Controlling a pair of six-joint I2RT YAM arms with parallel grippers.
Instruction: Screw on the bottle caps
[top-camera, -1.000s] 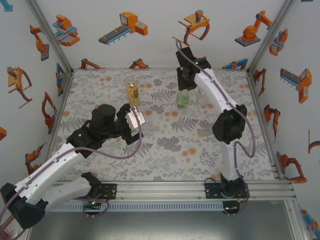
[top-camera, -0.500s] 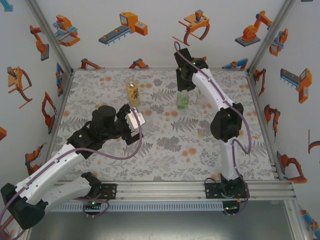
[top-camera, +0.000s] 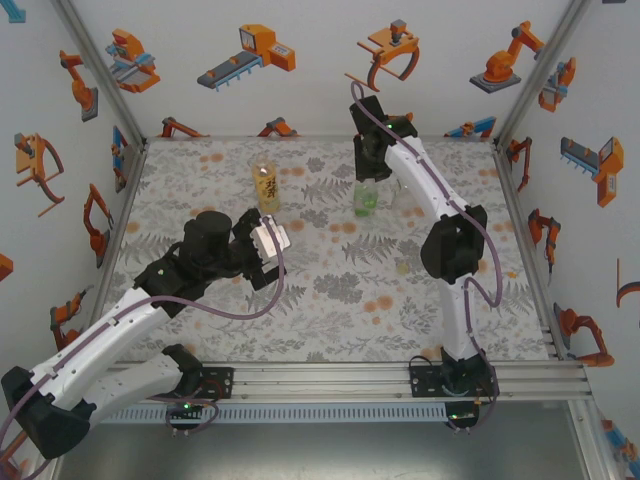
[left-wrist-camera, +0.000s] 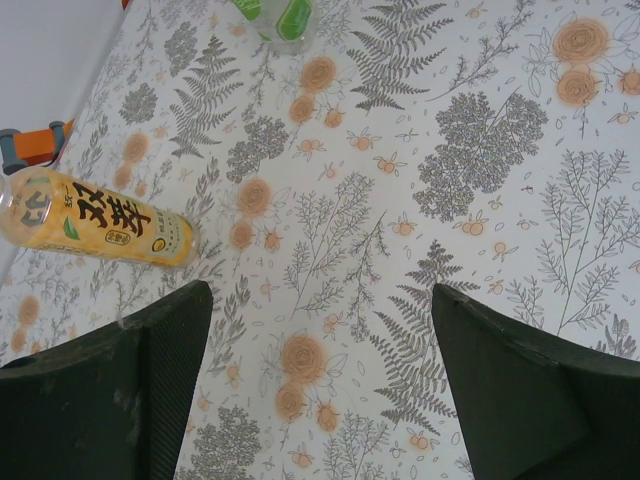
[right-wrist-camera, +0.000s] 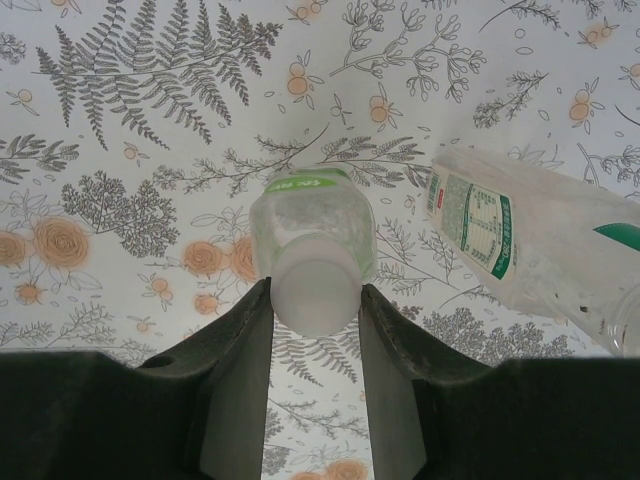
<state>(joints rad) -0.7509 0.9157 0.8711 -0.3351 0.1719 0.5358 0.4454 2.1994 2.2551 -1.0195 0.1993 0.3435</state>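
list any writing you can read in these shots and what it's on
"双萃": large dark characters on the yellow label of the amber bottle; the smaller marks beside them are too small to read.
Green-and-white label of the clear bottle: print too small to read.
Green band of the squat green bottle, under the bottle cap held by the right pincer: blurred, unreadable.

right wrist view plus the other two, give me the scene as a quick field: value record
right claw: shut on the cap, one finger on either side of it
cap: sits on the neck of the green-tinted bottle
clear bottle: beside the green-tinted bottle, apart from it, not gripped
left claw: open, nothing between its fingers, above the floral cloth
amber bottle: upright on the cloth, beyond the left claw, untouched
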